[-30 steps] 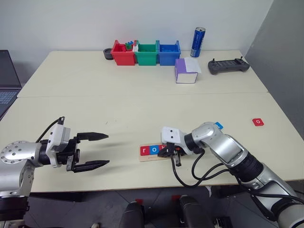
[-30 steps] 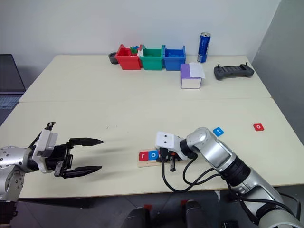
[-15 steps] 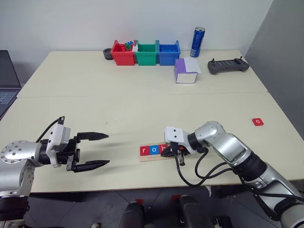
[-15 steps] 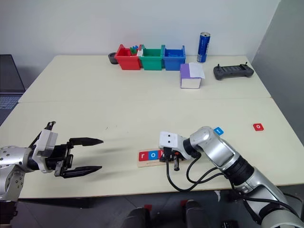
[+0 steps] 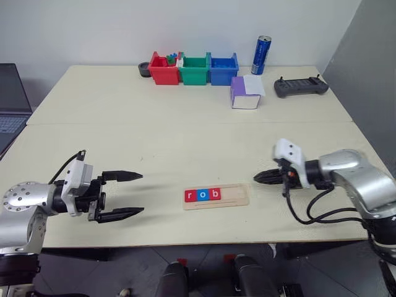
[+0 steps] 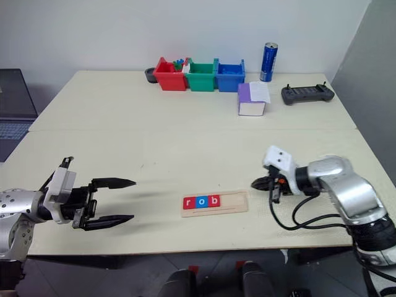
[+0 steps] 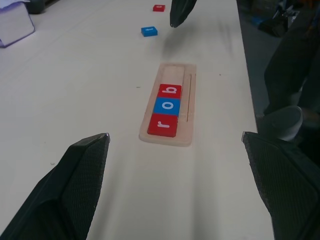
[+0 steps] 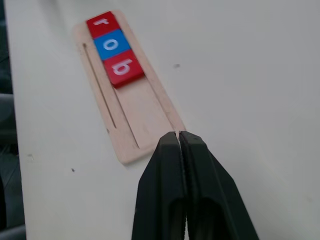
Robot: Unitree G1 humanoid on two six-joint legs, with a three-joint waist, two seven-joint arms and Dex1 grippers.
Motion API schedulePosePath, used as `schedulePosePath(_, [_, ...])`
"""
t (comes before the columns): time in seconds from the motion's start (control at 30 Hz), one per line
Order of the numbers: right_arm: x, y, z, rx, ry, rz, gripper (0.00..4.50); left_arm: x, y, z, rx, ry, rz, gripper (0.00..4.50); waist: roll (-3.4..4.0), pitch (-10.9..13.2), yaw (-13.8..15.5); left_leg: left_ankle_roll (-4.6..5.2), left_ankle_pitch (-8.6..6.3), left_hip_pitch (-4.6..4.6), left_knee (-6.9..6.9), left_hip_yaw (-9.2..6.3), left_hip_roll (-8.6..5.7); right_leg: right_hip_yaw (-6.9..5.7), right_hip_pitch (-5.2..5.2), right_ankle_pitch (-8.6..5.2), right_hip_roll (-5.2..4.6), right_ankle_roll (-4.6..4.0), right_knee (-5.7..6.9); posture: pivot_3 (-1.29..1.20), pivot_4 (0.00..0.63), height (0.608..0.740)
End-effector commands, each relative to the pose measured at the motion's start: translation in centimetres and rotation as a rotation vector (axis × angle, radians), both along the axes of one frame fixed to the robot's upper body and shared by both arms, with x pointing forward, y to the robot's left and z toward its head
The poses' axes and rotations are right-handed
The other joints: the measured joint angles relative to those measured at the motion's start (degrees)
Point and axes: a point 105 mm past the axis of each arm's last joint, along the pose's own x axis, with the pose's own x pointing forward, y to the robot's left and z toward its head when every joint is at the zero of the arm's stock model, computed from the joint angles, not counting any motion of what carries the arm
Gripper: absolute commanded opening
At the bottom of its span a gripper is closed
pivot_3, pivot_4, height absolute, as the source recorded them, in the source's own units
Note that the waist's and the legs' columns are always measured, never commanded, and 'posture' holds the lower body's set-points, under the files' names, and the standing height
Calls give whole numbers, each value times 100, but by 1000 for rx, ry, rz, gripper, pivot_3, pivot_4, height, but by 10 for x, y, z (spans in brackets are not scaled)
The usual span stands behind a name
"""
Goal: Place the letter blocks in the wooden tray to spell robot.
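With r, o, b seated in the wooden tray, the right gripper, fingers pressed together and empty, must be spread for the red o block lying behind its tips

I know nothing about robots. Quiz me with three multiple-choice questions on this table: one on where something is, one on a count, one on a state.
1. Where is the purple-and-white box?
A. in front of the bins
B. inside the tray
C. beside the left gripper

2. How many letter blocks lie in the wooden tray?
A. one
B. three
C. five

3. How does the left gripper stand?
A. open, empty
B. shut on a block
C. shut, empty

Answers: 1 A, it sits just before the blue bin. 2 B, r, o, b fill the tray's left end. 3 A, fingers spread, nothing between.
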Motion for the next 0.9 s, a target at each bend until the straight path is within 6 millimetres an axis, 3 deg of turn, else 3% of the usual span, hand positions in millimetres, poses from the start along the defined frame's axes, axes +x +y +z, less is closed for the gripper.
schedulePosePath(0.03, [7,-32,16,12,-55,-141,1303,3,0,5,2,-18,-11,4500,0,0,-4,0,0,0,0,1,0,1,0,0,0,0,-1,0,150,740])
schedulePosePath(0.13, [7,-57,19,8,-67,-231,2356,5,1,6,8,-16,-19,4500,0,0,-15,0,0,0,0,4,0,4,0,0,0,0,-1,0,150,740])
schedulePosePath(0.33, [8,-81,25,-4,-84,-317,4430,8,0,6,7,-16,-29,4500,0,0,-20,0,0,0,0,6,0,5,0,0,0,1,-2,0,150,740])
schedulePosePath(0.5, [14,-116,28,-34,-124,-458,4474,8,-2,5,2,-15,-34,4500,0,0,-10,0,0,-1,1,6,-1,6,0,0,0,1,-3,0,150,740])
schedulePosePath(0.67, [35,-161,47,54,-227,-775,4474,7,-1,6,5,-16,-36,4500,1,0,-42,0,0,0,1,12,-2,11,0,1,0,2,-2,0,150,740])
schedulePosePath(0.9, [33,-186,27,68,-110,-938,4474,6,2,7,12,-15,-31,4500,2,1,-51,1,0,-1,-1,16,-2,15,0,5,0,8,-2,0,150,740])
